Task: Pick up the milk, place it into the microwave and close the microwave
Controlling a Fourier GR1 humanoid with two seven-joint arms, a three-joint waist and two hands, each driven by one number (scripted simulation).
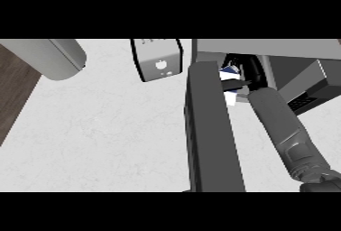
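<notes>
The milk carton [230,98], white with a blue top, stands upright just inside the microwave's [279,47] dark opening at the upper right. My right hand [234,84] reaches into that opening, its black fingers curled across the carton's middle and hiding part of it. The grey right forearm [283,131] runs up from the lower right corner. The microwave door [209,135] is swung wide open and stretches as a long dark panel towards the lower edge, left of the forearm. My left hand does not show.
A small white and dark appliance [157,58] stands left of the microwave at the back. A pale grey rounded object [50,57] lies at the top left. The white counter [100,135] ends at the left, where brown floor [10,90] shows.
</notes>
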